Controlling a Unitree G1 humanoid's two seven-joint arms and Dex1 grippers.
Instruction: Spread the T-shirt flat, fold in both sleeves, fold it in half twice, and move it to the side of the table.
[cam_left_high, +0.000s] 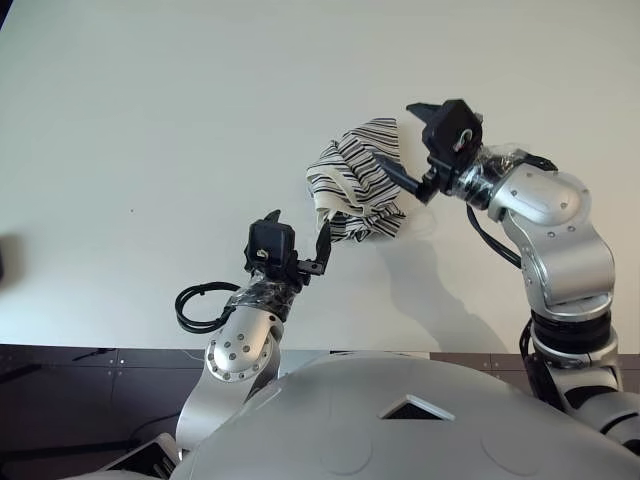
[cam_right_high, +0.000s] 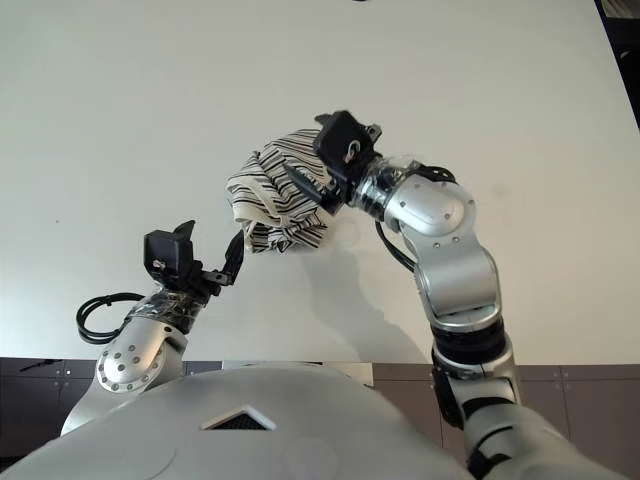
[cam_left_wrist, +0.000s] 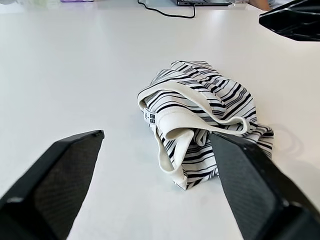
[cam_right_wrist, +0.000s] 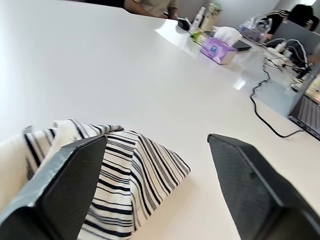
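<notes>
Looking over the arms, we find the T-shirt (cam_left_high: 355, 180) bunched in a striped heap near the middle of the white tabletop (cam_left_high: 150, 120), not yet spread at all, so we judge the task to be at its first step. The left end effector (cam_left_high: 298, 232) sits just beside the heap's near edge with its fingers wide apart and nothing between them. From its wrist view the shirt lies ahead, right of the gap's centre. The right end effector (cam_left_high: 395, 132) is at the heap's far right side, also spread and empty, with one finger lying over the striped cloth and the other out over bare tabletop. The right arm is therefore the nearer of the two, already overlapping the fabric, while the left needs only a short push forward. The bundle is compact and shows us no clear long axis. Its cream collar band (cam_left_wrist: 175, 125) faces the left arm, which we think gives that side the readier edge to pinch. A small sewn tag (cam_left_wrist: 150, 117) sits at the neck, its print too small for us to read.
</notes>
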